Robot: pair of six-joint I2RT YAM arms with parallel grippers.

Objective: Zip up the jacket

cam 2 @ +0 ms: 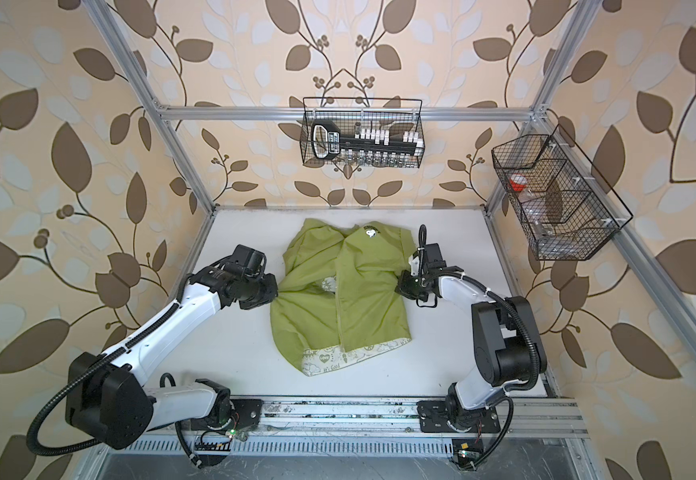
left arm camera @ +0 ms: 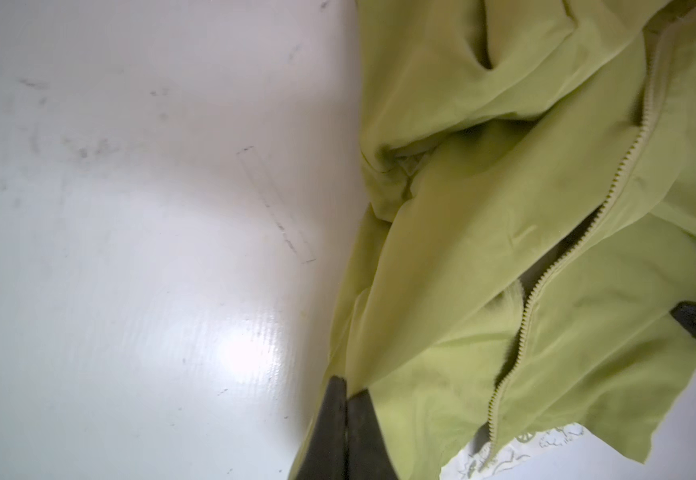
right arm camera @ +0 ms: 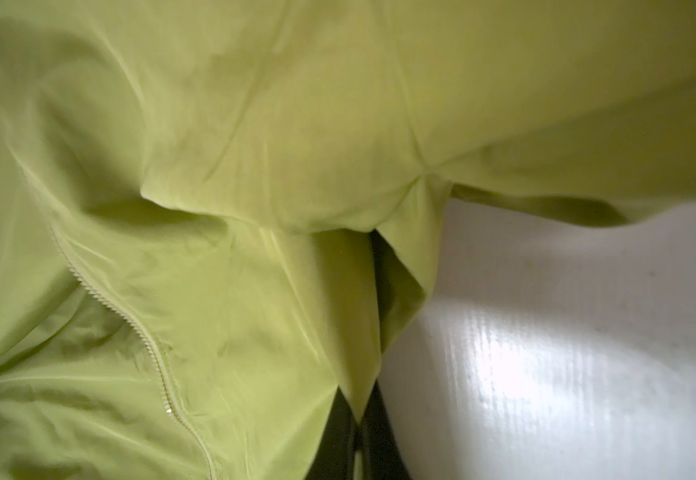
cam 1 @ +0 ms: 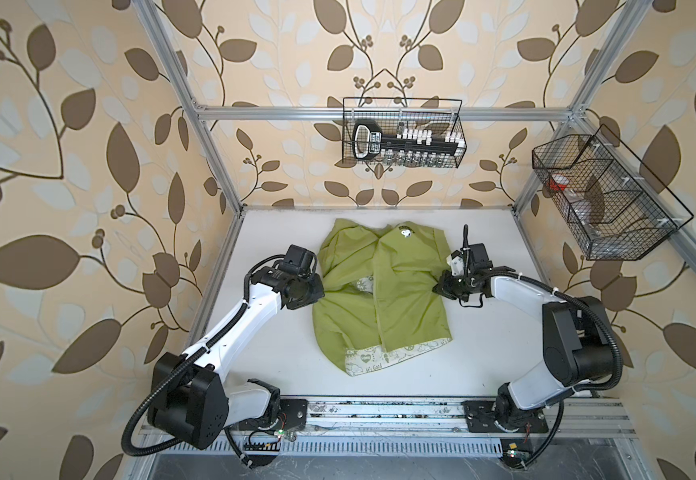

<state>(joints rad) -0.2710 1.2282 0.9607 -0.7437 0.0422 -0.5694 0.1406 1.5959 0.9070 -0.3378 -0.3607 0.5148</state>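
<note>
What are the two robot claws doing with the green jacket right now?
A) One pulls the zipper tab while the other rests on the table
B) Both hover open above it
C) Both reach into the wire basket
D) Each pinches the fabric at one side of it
D: the wrist views show the left gripper and the right gripper each shut on a fold of the jacket, at opposite side edges.

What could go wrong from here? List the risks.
1. The left gripper and right gripper each pinch only a thin fold at an edge of the jacket; it may slip out under tension.
2. The zipper halves gape apart in the left wrist view; pulling sideways could widen that gap.
3. The front is creased, so teeth may misalign.
</note>
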